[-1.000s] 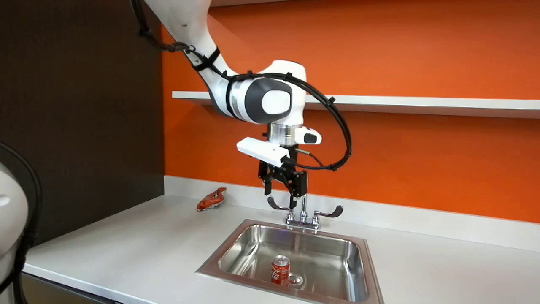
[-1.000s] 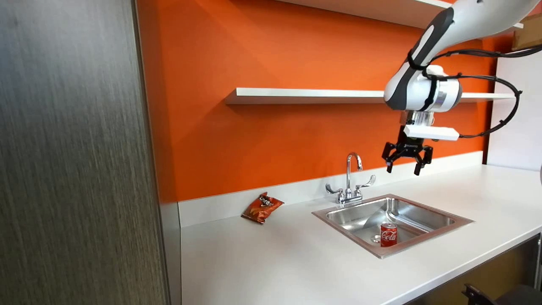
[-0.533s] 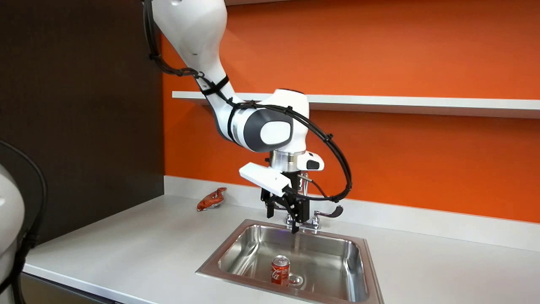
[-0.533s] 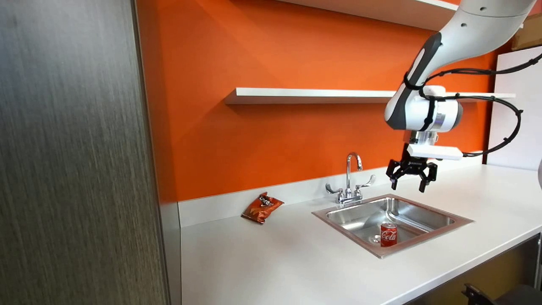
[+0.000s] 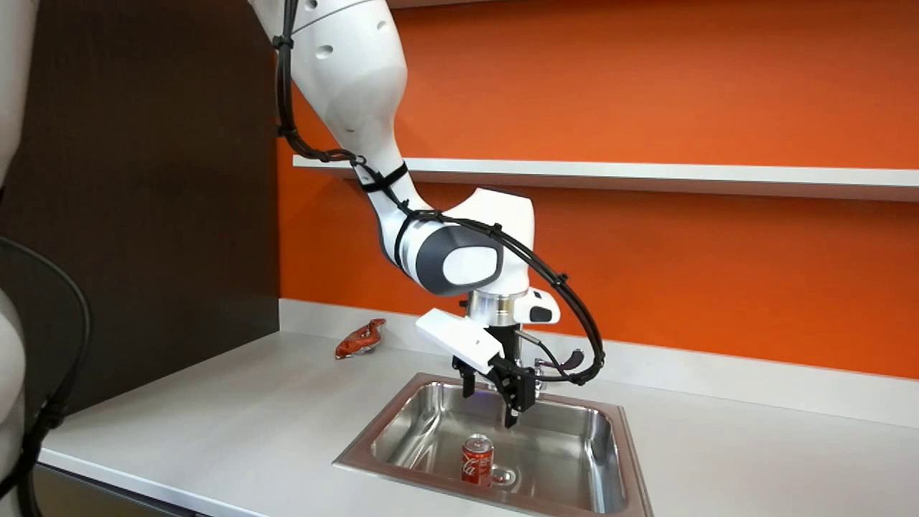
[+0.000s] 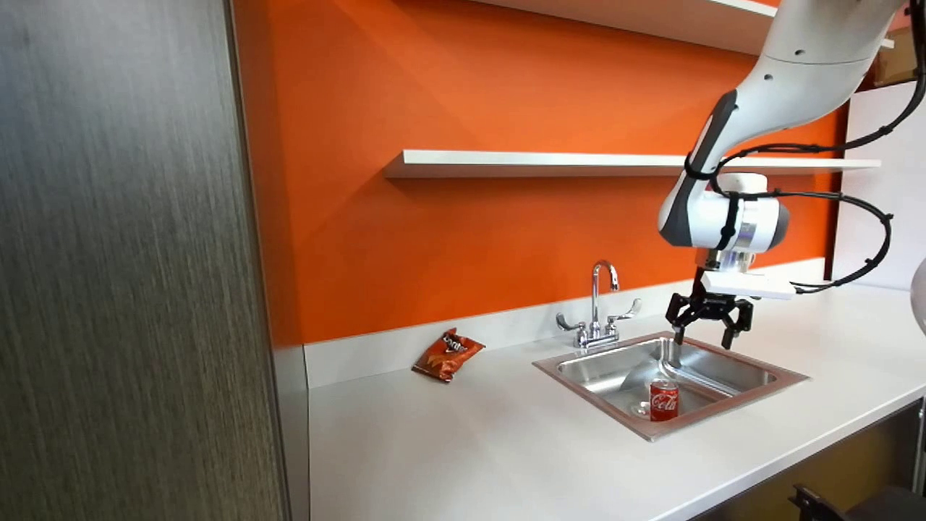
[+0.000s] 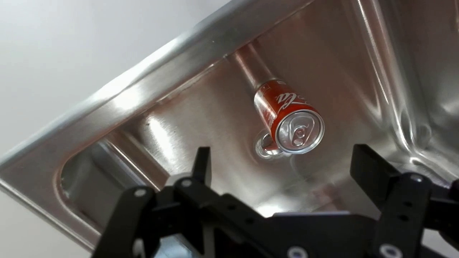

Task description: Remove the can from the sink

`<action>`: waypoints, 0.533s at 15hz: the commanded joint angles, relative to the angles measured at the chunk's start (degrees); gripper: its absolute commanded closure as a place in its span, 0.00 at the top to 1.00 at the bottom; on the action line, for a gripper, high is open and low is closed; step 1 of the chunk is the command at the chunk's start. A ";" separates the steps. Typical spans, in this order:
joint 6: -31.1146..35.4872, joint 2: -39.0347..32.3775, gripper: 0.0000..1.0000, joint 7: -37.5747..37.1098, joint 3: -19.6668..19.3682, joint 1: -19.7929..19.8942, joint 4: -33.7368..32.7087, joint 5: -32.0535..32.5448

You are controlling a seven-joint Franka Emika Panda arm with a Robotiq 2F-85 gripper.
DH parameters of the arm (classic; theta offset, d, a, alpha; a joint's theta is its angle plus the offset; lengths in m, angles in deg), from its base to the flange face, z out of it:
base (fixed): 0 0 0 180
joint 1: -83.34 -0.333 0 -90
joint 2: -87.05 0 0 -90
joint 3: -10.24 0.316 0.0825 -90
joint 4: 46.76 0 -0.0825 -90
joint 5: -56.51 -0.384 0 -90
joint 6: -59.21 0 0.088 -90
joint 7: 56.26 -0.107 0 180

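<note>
Our gripper (image 6: 703, 338) hangs above the sink (image 5: 385, 419) with its fingers (image 7: 203, 163) spread wide and nothing between them, we suppose because the can (image 7: 288, 114) must fit into this gap. The can stands upright on the sink's bottom, just beside the drain (image 7: 263, 145), and is untouched. We see the gripper pointing down, probably because the sink surrounds the can and leaves only the way from above. Next, we judge, it should shift over the can and then descend.

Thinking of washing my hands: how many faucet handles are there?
2, by the sink: in an exterior view, one handle left of the spout, another handle right of it. No third shows.
</note>
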 commanded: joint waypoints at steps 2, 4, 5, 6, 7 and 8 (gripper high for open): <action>2.65 -4.89 1.00 3.72 4.80 3.71 -3.45 -4.46; 3.32 -7.08 1.00 3.84 6.37 4.69 -4.96 -5.24; 3.71 -8.14 1.00 3.66 7.07 5.14 -5.72 -5.20; 3.93 -9.17 1.00 3.51 7.83 5.66 -6.48 -5.13; 4.39 -10.29 1.00 3.36 8.59 6.11 -7.31 -5.06; 4.58 -11.22 1.00 2.96 9.13 6.51 -8.01 -4.64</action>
